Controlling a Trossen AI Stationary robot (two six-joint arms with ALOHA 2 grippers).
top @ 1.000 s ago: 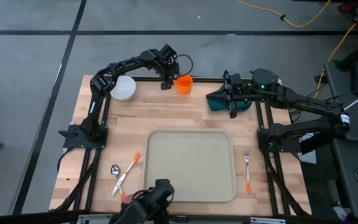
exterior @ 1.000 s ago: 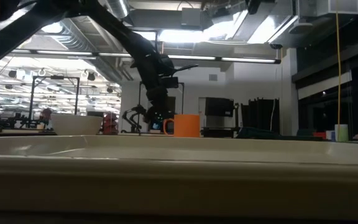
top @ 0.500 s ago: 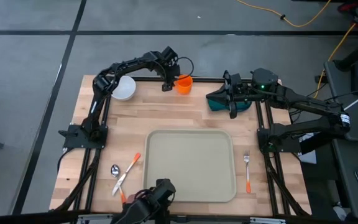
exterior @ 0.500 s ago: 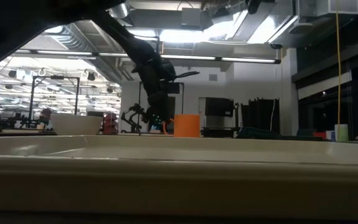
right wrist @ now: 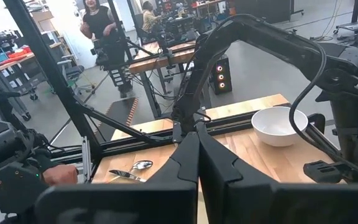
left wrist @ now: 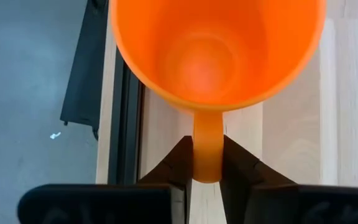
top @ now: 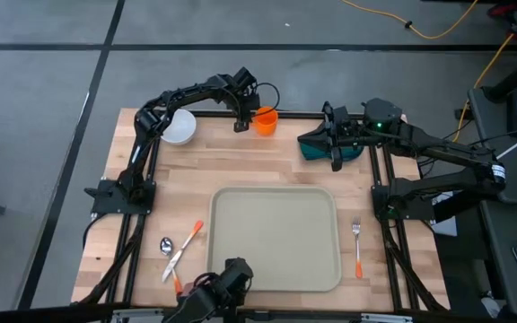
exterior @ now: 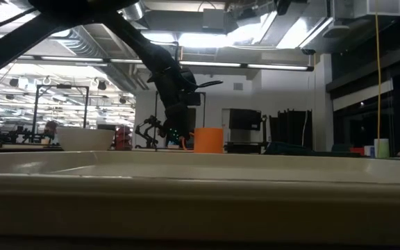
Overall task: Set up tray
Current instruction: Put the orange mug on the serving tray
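The tray [top: 275,238] lies flat and empty at the table's near centre, appearing stiff, light and smooth, best gripped at its raised rim, while the left gripper [left wrist: 207,163] pinches the orange mug [left wrist: 216,53] handle and the right gripper [right wrist: 197,146] rests pressed together over the teal cloth [top: 317,146].

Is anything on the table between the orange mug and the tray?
Nothing visible. The left gripper has the mug by its handle at the far edge, and only bare wood lies between it and the tray. The bowl and cloth sit off to either side.
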